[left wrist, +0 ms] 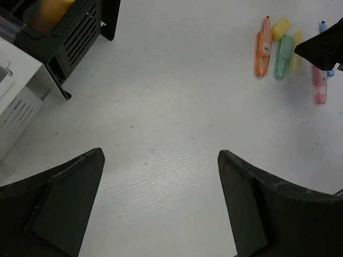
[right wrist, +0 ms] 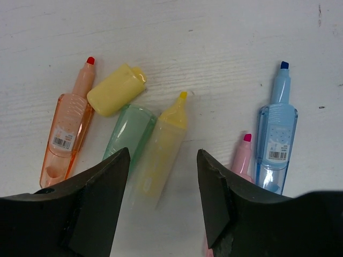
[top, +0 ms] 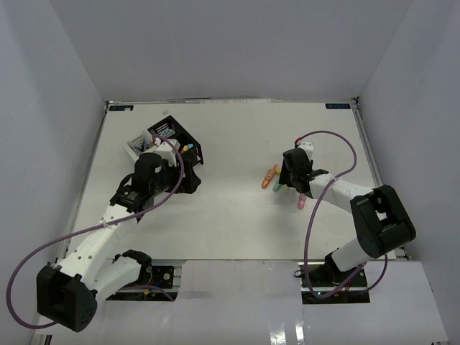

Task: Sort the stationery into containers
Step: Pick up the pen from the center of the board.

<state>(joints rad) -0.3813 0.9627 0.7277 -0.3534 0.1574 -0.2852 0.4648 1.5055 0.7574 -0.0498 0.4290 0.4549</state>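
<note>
Several highlighters lie side by side on the white table: orange [right wrist: 67, 139], green [right wrist: 128, 131], yellow [right wrist: 161, 150], pink [right wrist: 241, 155] and blue [right wrist: 276, 134]. A loose yellow cap [right wrist: 115, 88] lies by the green one. My right gripper [right wrist: 163, 160] is open and low over them, its jaws on either side of the yellow highlighter, not touching it. My left gripper [left wrist: 161, 155] is open and empty over bare table, next to the containers. The black container [left wrist: 69, 27] holds an orange-yellow item; the white one [left wrist: 16, 107] is beside it.
In the top view the container cluster [top: 169, 140] stands at the back left, with the left gripper [top: 192, 185] just in front of it. The right gripper [top: 290, 184] is mid-right over the highlighters [top: 269, 176]. White walls enclose the table.
</note>
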